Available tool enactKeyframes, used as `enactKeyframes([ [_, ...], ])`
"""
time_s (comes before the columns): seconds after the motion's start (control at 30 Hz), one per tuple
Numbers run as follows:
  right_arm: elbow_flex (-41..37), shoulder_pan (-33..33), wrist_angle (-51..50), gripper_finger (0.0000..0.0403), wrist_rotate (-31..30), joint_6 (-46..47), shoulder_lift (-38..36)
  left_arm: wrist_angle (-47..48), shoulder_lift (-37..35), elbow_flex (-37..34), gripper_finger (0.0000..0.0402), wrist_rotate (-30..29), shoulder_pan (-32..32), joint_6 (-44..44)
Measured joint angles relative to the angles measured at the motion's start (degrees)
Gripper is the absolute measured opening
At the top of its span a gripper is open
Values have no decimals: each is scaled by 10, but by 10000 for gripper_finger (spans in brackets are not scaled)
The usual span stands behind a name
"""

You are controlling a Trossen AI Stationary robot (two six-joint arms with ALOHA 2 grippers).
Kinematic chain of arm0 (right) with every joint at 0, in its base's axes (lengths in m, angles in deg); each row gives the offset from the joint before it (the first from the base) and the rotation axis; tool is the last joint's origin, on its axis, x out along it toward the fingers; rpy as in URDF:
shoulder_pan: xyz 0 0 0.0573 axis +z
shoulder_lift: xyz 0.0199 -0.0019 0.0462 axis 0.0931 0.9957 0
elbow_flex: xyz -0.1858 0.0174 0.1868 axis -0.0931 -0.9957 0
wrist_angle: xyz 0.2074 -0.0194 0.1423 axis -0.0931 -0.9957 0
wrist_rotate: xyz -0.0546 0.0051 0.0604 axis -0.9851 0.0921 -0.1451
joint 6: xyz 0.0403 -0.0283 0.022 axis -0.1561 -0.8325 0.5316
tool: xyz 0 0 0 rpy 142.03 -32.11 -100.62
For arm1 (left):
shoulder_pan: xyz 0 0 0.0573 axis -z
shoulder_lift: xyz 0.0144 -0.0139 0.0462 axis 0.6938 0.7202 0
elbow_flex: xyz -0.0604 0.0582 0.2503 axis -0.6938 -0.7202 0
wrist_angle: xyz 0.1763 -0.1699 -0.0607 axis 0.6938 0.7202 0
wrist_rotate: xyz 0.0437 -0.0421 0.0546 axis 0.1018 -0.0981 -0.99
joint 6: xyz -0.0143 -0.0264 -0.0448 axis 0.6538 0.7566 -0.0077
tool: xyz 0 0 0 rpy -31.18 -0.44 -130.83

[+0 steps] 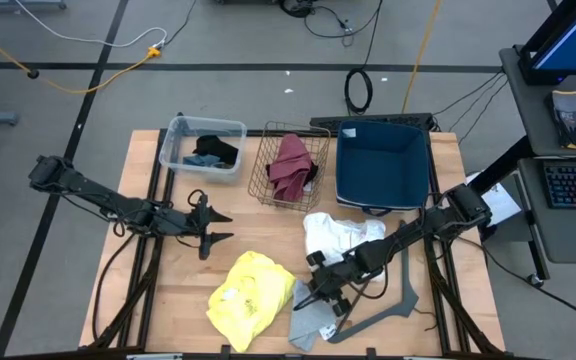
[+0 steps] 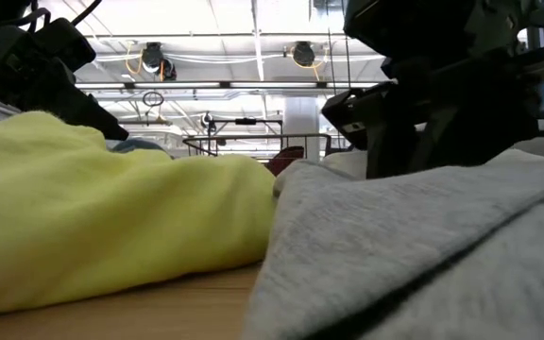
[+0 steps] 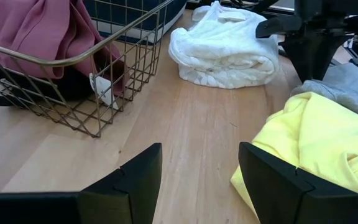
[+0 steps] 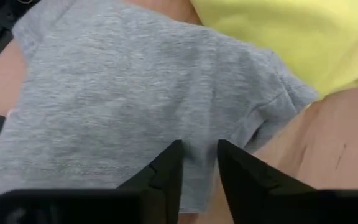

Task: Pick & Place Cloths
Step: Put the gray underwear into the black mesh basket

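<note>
The right gripper (image 4: 197, 163) is closing on a fold of the soft, heathered grey cloth (image 4: 135, 106) beside the crumpled yellow cloth (image 1: 251, 297). The left gripper (image 3: 197, 180) hovers released over bare wood.

light: bright overhead ceiling lamps (image 2: 159, 59); shadows: soft; blur: low-view foreground

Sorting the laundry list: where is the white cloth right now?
In the high view, the white cloth lies on the table's right half, just in front of the blue bin, beside the right arm.
</note>
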Motion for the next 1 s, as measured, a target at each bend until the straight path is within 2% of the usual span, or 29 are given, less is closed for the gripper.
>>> enactKeyframes([
  [0.33, 0, -1, 0, 6, 11, -17, 0, 0, 0, 0, 214, 0, 0, -3],
  [1.0, 24, -1, -3, 1, 13, -31, -18, 0, 0, 0, 214, 0, 0, -3],
])
